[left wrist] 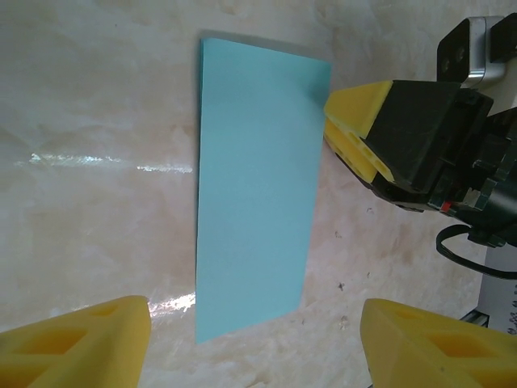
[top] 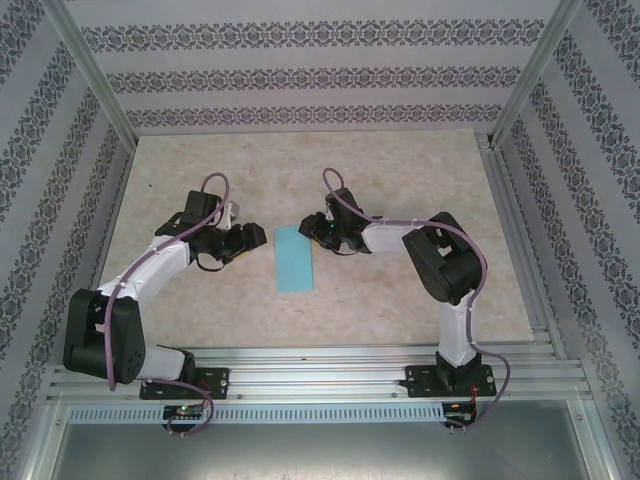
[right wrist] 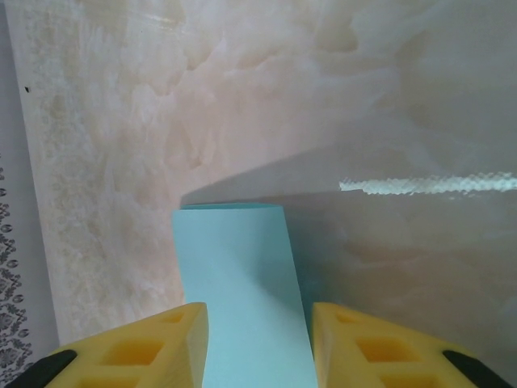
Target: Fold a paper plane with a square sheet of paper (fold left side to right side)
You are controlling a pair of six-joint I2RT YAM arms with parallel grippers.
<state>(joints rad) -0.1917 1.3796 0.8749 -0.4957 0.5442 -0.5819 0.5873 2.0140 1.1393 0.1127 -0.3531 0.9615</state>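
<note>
I am counting one square sheet of paper (top: 293, 258), two arms, two grippers and no other loose thing on the pale marbled table (top: 400, 180). The turquoise sheet is lying flat near the table's middle, between my two grippers. It is showing as a narrow rectangle, with its long sides running away from my bases and tilting slightly.

My left arm is bending low at its elbow on the near left. Its forearm is reaching up and rightward, so the left gripper (top: 250, 238) is pointing at the sheet's left long edge from just beside it, not touching. Its yellow fingers (left wrist: 81, 339) are standing wide apart with nothing between them but the sheet's near end and bare table beyond.

My right arm is rising from its base on the near right, folding at a high elbow and stretching leftward. The right gripper (top: 308, 228) is sitting at the sheet's far right corner. Its fingers (right wrist: 137, 352) are standing partly apart, a narrower gap than the left's, and turquoise paper is filling that gap in the right wrist view. I cannot tell whether the tips are pressing on the paper.

Bare table is lying open on every side of the sheet, widest toward the far edge. Patterned walls (top: 300, 70) are closing in the left, right and far sides, and a metal rail (top: 320, 365) is running along the near edge.
</note>
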